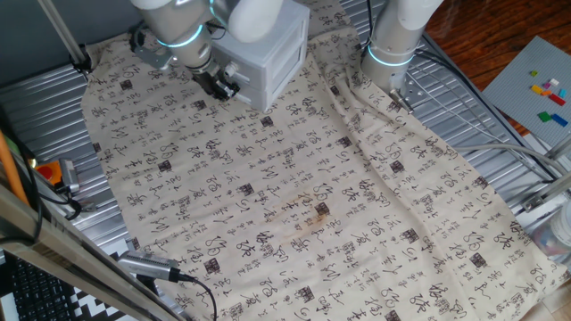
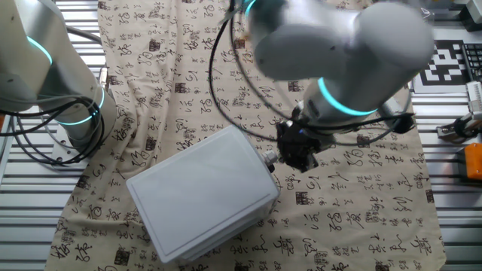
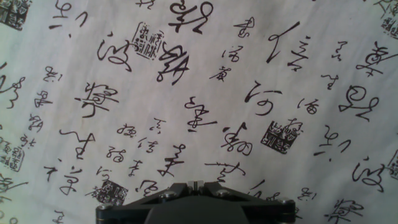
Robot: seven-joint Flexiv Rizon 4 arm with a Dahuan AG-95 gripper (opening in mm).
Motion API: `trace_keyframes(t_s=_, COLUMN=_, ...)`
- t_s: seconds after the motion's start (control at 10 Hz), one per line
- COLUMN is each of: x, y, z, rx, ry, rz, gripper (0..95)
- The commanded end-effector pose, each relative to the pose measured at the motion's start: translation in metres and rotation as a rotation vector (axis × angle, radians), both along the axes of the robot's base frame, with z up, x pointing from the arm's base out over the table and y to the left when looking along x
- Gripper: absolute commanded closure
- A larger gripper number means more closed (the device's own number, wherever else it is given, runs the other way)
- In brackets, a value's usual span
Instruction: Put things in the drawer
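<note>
The drawer (image 1: 272,52) is a white-grey plastic cabinet at the far side of the patterned cloth; it also shows in the other fixed view (image 2: 202,194), seen from above, with its tray pushed in. My gripper (image 1: 220,86) hangs just beside the drawer's front corner, low over the cloth, and shows in the other fixed view (image 2: 297,156) to the right of the cabinet. In the hand view the gripper (image 3: 196,185) has its fingertips pressed together with nothing between them, and only printed cloth lies below. No wooden cube shows in any view.
A second robot arm (image 1: 395,40) stands at the cloth's edge next to the drawer, also in the other fixed view (image 2: 53,71). A brownish stain (image 1: 312,216) marks the cloth's middle. A grey baseplate with bricks (image 1: 535,89) lies far right. Cables (image 2: 226,90) loop behind my arm.
</note>
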State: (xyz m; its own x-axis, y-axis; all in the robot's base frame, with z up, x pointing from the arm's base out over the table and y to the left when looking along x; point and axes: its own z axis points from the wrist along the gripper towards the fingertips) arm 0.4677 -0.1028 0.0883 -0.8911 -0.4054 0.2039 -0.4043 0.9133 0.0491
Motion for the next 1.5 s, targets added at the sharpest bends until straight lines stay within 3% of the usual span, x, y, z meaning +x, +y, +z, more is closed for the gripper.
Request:
trace_keyframes(t_s=0.1, x=0.015, y=0.025, z=0.019, rx=0.009, ry=-0.098, rz=-0.114, gripper=95.0)
trace_keyframes(t_s=0.3, x=0.027, y=0.061, z=0.032, rx=0.007, ry=-0.15, rz=-0.204, gripper=95.0)
trace_keyframes(t_s=0.4, x=0.029, y=0.068, z=0.035, rx=0.006, ry=-0.154, rz=-0.214, gripper=95.0)
trace_keyframes(t_s=0.5, x=0.035, y=0.094, z=0.043, rx=0.004, ry=-0.155, rz=-0.256, gripper=95.0)
trace_keyframes(t_s=0.6, x=0.037, y=0.101, z=0.044, rx=0.002, ry=-0.155, rz=-0.268, gripper=95.0)
trace_keyframes(t_s=0.7, x=0.041, y=0.129, z=0.05, rx=-0.01, ry=-0.156, rz=-0.324, gripper=95.0)
trace_keyframes(t_s=1.1, x=0.037, y=0.188, z=0.056, rx=-0.019, ry=-0.19, rz=-0.423, gripper=95.0)
trace_keyframes(t_s=1.5, x=0.036, y=0.191, z=0.055, rx=-0.029, ry=-0.193, rz=-0.424, gripper=95.0)
